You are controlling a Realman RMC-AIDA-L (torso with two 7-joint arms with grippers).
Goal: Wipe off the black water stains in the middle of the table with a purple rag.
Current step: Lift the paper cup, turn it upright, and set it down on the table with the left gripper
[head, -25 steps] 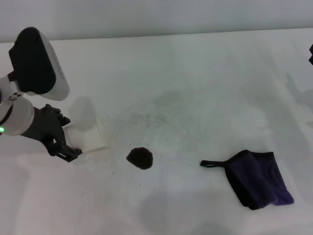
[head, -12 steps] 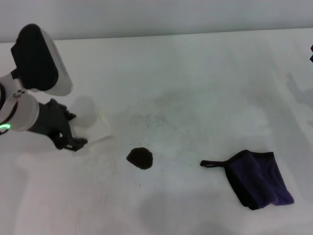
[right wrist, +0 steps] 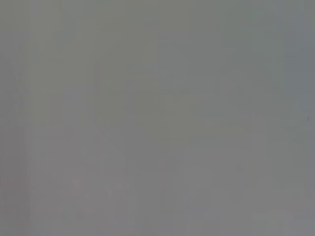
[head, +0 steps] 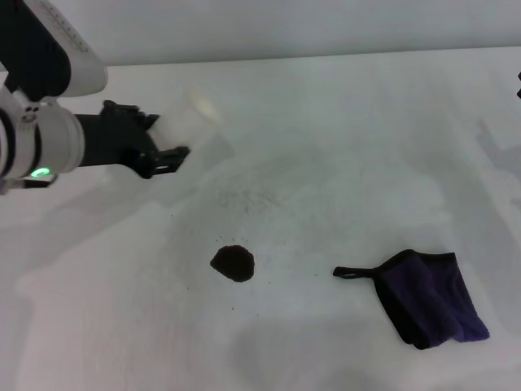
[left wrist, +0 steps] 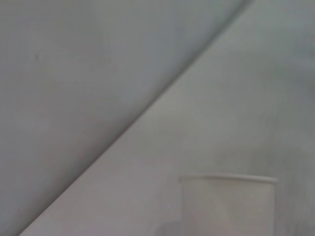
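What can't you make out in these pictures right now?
- Left end effector, head view: its grip on the white cup is lost in motion blur.
- Cup base, left wrist view: cut off by the frame edge.
- Right end effector: only a dark sliver at the head view's edge; its wrist view shows featureless grey.

The wide white matte counter [head: 342, 122] carries faint grey smudges and specks toward its middle. A small roundish dark brown-black wet blotch [head: 233, 263] sits on it, tiny dark specks scattered around. Well apart to the right lies a folded dark purple rag [head: 431, 299] with black edging, its thin black loop strap pointing toward the blotch.
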